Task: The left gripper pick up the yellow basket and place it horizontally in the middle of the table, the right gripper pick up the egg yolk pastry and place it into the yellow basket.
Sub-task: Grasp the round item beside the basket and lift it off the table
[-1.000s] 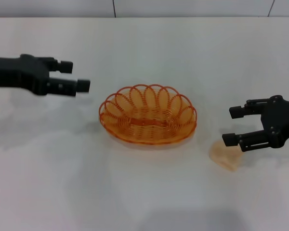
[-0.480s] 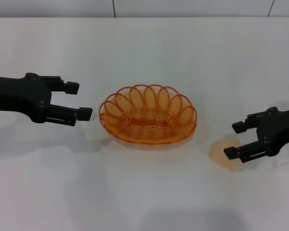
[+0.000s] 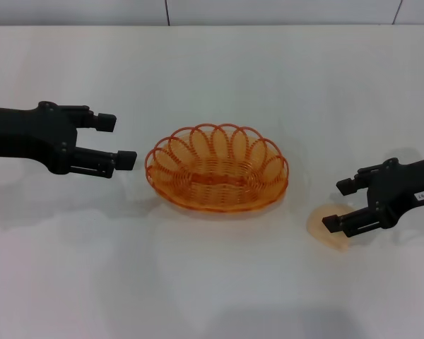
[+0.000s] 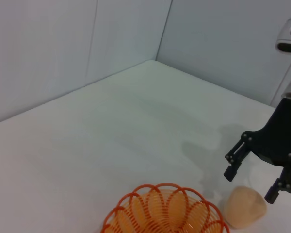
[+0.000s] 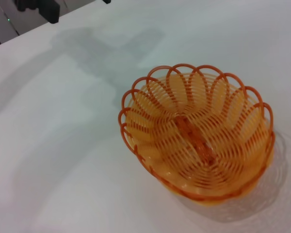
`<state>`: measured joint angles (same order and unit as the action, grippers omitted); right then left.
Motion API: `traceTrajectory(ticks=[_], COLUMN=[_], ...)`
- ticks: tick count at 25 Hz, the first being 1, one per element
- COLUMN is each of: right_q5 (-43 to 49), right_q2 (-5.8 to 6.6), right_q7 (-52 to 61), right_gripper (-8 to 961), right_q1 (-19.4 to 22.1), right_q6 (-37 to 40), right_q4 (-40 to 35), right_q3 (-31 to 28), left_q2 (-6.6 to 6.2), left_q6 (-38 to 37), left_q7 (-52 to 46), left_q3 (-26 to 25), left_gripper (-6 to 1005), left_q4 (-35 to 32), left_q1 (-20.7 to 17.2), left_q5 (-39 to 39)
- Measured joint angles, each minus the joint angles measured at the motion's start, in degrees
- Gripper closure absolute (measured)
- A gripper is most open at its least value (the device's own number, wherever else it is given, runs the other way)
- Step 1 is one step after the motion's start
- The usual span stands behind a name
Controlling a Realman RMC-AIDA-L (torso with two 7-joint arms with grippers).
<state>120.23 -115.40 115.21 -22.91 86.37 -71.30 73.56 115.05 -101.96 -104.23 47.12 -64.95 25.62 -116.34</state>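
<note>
**Head view stock entry: basket set, pastry awaiting pickup**

Item 1, yellow basket: oval openwork wire form with looped rim and coiled base. It sits upright and empty, lying lengthwise across the middle of the table, touching neither gripper. Judged light and fairly stiff, with some spring in the loops; a rim loop is the likeliest place for a hold.

Item 2, egg yolk pastry: small pale rounded lump on the tabletop, apart from the basket on the robot's right. Judged light, soft-crusted and crumbly, so likely to dent or break under a hard squeeze. Best taken across its widest part with gentle closing force; its smooth domed surface may let it slip if pinched near the top.

Item 3, right gripper: low over the table at the pastry, fingers spread and holding nothing. In the left wrist view one fingertip stands just beside the pastry, the other clear of it; contact cannot be told.

Item 4, left gripper: hovers just beside the basket's left end, fingers parted, holding nothing.

Status, as judged: basket placement looks complete; pastry grasp not yet made.
</note>
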Motion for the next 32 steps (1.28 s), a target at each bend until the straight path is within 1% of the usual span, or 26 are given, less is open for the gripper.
traceTrajectory(ticks=[4,7,11,13,18,26,32], right_q5=[0.1,0.1,0.1,0.2,0.2,0.5,1.0], right_q2=[0.00,0.01,0.00,0.01,0.00,0.00,0.04], right_q7=[0.0,-0.1,-0.1,-0.1,-0.1,-0.2,-0.2], right_gripper=[246,247,249,249,251,253,447], right_q1=[0.2,0.3,0.4,0.4,0.4,0.3,0.1], right_q6=[-0.3,-0.5,-0.8,-0.8,-1.1,-2.4,-2.1], right_q4=[0.1,0.4,0.6,0.6,0.7,2.2,2.2], right_q3=[0.4,0.5,0.6,0.7,0.8,1.4,1.4], left_q2=[-0.08,-0.11,0.74,0.95,0.99,0.97,1.02], left_q6=[0.5,0.9,3.4,4.1,4.7,4.9,4.9], left_q7=[0.5,1.3,2.6,3.3,4.1,4.2,4.2], left_q3=[0.1,0.1,0.1,0.2,0.2,0.3,0.3], left_gripper=[111,111,111,111,112,112,112], left_q4=[1.1,2.5,4.2,5.1,6.6,6.7,6.7], left_q1=[0.2,0.7,1.5,1.9,2.9,3.0,3.0], left_q5=[-0.1,-1.6,-4.8,-5.5,-5.9,-5.5,-5.4])
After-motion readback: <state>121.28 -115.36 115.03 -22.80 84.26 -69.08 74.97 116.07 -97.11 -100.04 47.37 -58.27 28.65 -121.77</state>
